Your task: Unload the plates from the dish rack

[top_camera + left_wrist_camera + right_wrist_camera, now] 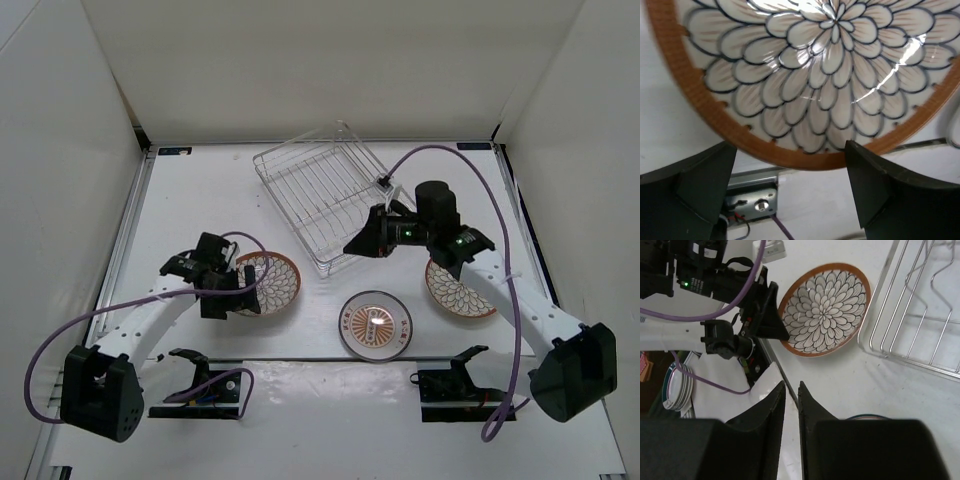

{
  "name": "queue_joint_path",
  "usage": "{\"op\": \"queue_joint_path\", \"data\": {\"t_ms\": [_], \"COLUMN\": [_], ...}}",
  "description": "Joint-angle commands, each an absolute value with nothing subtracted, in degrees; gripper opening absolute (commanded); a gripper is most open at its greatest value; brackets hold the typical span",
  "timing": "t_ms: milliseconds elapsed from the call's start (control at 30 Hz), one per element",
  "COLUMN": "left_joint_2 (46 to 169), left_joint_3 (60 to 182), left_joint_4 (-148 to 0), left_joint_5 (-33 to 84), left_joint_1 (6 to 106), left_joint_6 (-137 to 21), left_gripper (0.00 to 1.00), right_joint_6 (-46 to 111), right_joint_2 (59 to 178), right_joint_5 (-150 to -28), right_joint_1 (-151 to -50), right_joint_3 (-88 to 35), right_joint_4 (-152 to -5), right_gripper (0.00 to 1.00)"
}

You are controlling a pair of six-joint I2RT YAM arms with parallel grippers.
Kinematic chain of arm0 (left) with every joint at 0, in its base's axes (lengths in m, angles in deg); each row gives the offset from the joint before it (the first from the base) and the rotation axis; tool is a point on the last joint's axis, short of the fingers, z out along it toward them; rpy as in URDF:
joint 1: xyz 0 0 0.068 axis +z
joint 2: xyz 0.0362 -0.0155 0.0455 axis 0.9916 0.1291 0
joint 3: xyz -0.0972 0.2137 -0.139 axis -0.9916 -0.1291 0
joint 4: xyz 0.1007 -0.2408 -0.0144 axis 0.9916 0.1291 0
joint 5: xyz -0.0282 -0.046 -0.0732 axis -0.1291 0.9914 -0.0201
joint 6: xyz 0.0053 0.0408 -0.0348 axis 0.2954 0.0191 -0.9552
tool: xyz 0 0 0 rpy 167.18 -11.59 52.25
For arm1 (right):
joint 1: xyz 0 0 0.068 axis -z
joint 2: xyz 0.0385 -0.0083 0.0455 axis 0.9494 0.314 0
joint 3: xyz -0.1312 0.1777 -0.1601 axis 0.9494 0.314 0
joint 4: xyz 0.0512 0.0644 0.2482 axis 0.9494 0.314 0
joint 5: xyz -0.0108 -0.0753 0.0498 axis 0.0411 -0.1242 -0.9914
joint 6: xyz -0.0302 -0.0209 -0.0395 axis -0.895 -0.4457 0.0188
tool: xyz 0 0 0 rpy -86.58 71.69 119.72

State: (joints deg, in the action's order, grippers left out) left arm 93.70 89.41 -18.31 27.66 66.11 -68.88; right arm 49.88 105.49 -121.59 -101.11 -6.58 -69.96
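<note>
While the left gripper (245,290) stands with its jaws spread as wide as they go, it holds nothing. Its two fingers sit apart along the near rim of a petal-patterned plate (278,280), which lies face up on the table in front of the dish rack (322,200) and to its left. In the left wrist view the orange-brown rim runs across from one finger to the other, with the plate's patterned face on one side and table on the other.

The pale dark-rimmed plate (373,323) lies flat in front of the rack's near right corner, well apart from both grippers.

By the rack's near right edge the right gripper (352,245) has only a thin slit between its fingers, and nothing is in it.

Further right of the rack, a third plate (455,300) lies partly under the right arm. It seems to carry the same petal pattern.
</note>
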Motion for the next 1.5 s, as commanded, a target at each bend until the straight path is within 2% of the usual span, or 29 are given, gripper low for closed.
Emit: {"op": "queue_joint_path", "data": {"t_ms": [0, 267, 633, 667, 733, 800, 833, 900, 933, 1000, 1067, 1100, 1167, 1333, 1467], "left_joint_2": [93.9, 95.1, 97.9, 98.0, 98.1, 98.2, 98.2, 98.2, 98.0, 97.3, 95.9, 95.5, 95.4, 95.8, 90.2], "left_joint_3": [84.2, 74.4, 77.3, 76.3, 75.2, 73.5, 73.1, 71.7, 71.3, 70.0, 69.3, 69.0, 69.2, 73.7, 76.7], "left_joint_4": [-24.3, -40.3, -41.2, -42.3, -44.0, -45.9, -46.1, -47.7, -48.1, -48.8, -48.7, -48.4, -48.8, -39.4, -33.6], "left_joint_5": [23.3, 21.7, 19.3, 19.6, 20.6, 21.5, 21.7, 22.0, 22.3, 21.8, 20.7, 20.0, 21.5, 17.4, 13.7], "left_joint_1": [62.8, 62.3, 62.1, 62.2, 62.0, 62.0, 62.0, 62.1, 62.2, 62.1, 62.2, 62.3, 62.7, 62.6, 62.6], "left_joint_6": [-76.2, -85.2, -88.5, -88.7, -89.5, -90.4, -90.9, -91.4, -91.6, -92.1, -92.3, -92.1, -90.0, -90.3, -90.2], "left_gripper": [1.00, 1.00, 1.00, 0.98, 0.86, 0.73, 0.62, 0.55, 0.47, 0.43, 0.34, 0.27, 0.02, 0.00, 0.00], "right_joint_6": [50.3, 48.3, 42.6, 42.2, 41.4, 40.4, 40.0, 39.3, 39.2, 38.8, 38.6, 38.4, 38.0, 37.7, 38.5], "right_joint_2": [102.4, 90.1, 80.5, 80.1, 79.4, 78.2, 78.1, 76.3, 75.9, 73.9, 72.7, 72.3, 71.3, 70.5, 70.2], "right_joint_5": [-123.5, -121.7, -113.3, -112.8, -111.8, -110.3, -110.1, -108.0, -107.2, -105.8, -104.4, -103.7, -102.9, -101.2, -101.5], "right_joint_1": [-101.8, -101.7, -101.5, -101.6, -101.6, -101.4, -101.5, -101.4, -101.3, -101.4, -101.5, -101.4, -101.4, -101.5, -101.7], "right_joint_3": [-3.0, 3.4, 6.2, 6.0, 4.5, 3.4, 3.2, 2.4, 2.3, 2.2, 2.2, 2.1, 2.1, 2.2, 2.4], "right_joint_4": [-72.3, -70.1, -59.4, -58.2, -55.8, -53.3, -52.5, -49.9, -49.1, -48.0, -46.6, -45.9, -45.1, -43.3, -43.3], "right_gripper": [0.20, 0.21, 0.25, 0.25, 0.27, 0.28, 0.31, 0.33, 0.36, 0.38, 0.40, 0.41, 0.41, 0.44, 0.44]}}
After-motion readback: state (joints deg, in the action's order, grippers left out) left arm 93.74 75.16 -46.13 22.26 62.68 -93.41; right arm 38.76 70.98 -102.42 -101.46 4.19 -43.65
